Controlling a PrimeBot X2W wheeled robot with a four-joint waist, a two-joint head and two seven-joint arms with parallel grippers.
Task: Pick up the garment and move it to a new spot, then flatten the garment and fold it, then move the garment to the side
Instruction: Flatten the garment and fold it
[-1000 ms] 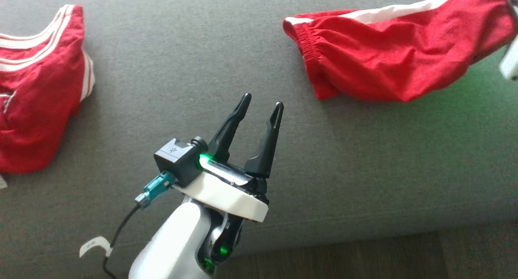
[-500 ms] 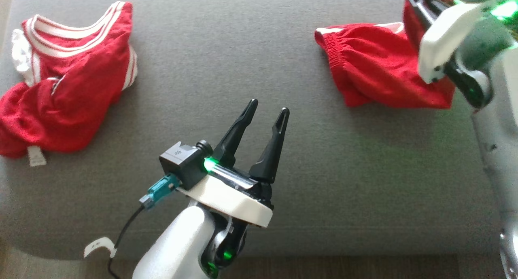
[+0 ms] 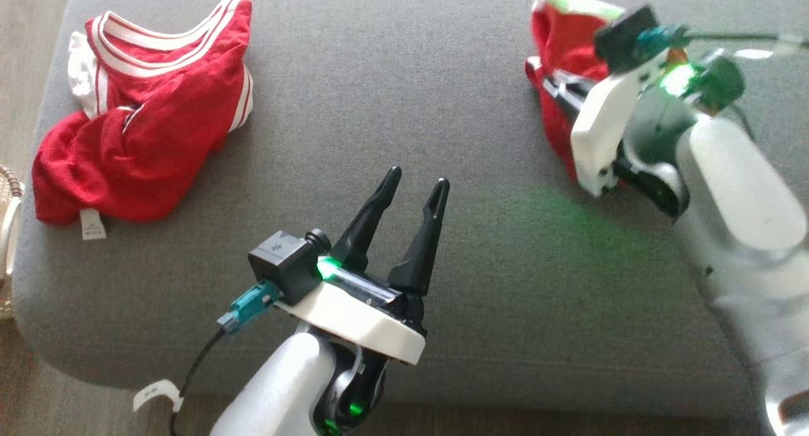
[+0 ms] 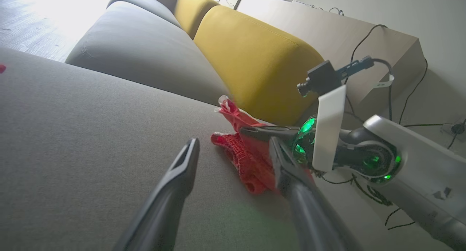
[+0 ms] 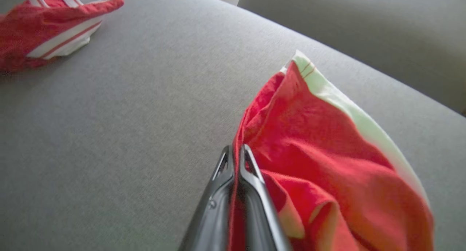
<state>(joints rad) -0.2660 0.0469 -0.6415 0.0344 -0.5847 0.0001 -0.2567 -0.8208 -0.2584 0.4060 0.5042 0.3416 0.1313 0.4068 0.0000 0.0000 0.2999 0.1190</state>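
Note:
Red shorts with a white side stripe hang bunched at the far right of the grey sofa cushion. My right gripper is shut on a fold of them, the cloth draping beside and below its fingers. My left gripper stands open over the cushion's middle front with nothing between its fingers, well left of the shorts.
A crumpled red jersey with white trim lies at the cushion's far left. The cushion's front edge drops to wooden floor. A yellow backrest and a second grey cushion stand behind the shorts.
The head camera has shifted, sliding the whole scene right. My right arm has swung into the picture, dragging the shorts into a tighter, lifted bunch. The left gripper stays open.

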